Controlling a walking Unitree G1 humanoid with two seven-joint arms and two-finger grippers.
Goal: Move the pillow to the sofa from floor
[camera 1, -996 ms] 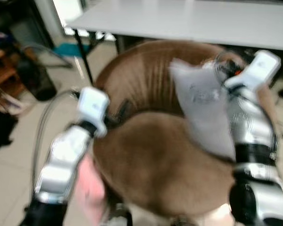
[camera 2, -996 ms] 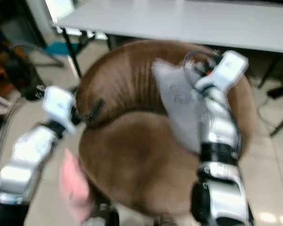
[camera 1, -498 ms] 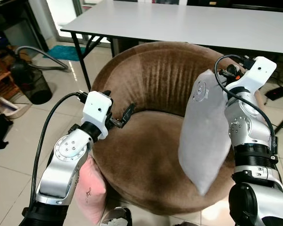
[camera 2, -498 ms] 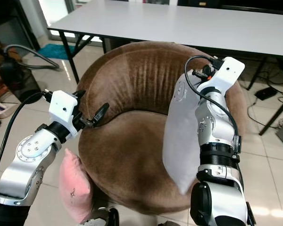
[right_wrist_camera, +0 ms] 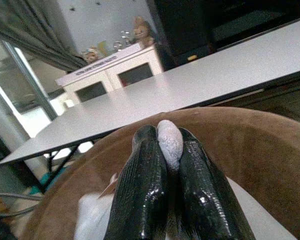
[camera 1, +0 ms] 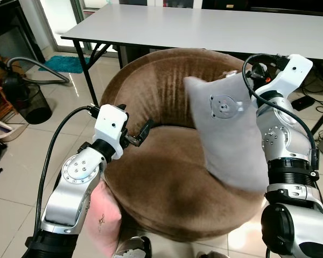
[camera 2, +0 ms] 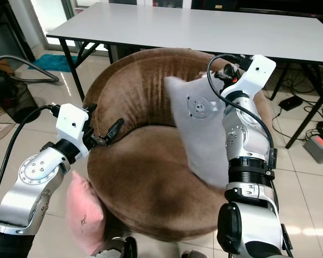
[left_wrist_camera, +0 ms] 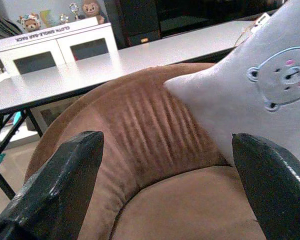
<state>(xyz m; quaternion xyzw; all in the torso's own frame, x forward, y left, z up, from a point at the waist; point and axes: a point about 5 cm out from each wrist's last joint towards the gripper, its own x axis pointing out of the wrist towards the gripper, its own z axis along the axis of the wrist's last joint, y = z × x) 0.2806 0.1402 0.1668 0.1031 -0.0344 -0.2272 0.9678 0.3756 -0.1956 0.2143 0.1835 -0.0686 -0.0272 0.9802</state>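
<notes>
- Half a second ago the grey square pillow with a bear-face print (camera 1: 226,134) hung nearly straight down from the right hand (right_wrist_camera: 160,150); now it hangs turned and swinging in front of the backrest of the round brown velvet sofa (camera 1: 167,177), above the seat.
- Right hand is clamped on a pillow corner; its two black fingers (right_wrist_camera: 140,195) pinch grey fabric between them.
- Left hand (camera 1: 142,133) is unchanged: fingers spread apart, empty, at the sofa's left rim.
- Pillow's lower corner is blurred; contact with the seat cannot be told.
- Pink cushion (camera 1: 105,215) on the floor is partly hidden behind the left arm.
- White tabletop (camera 1: 204,27) stands behind the sofa, cut off at frame edge.
</notes>
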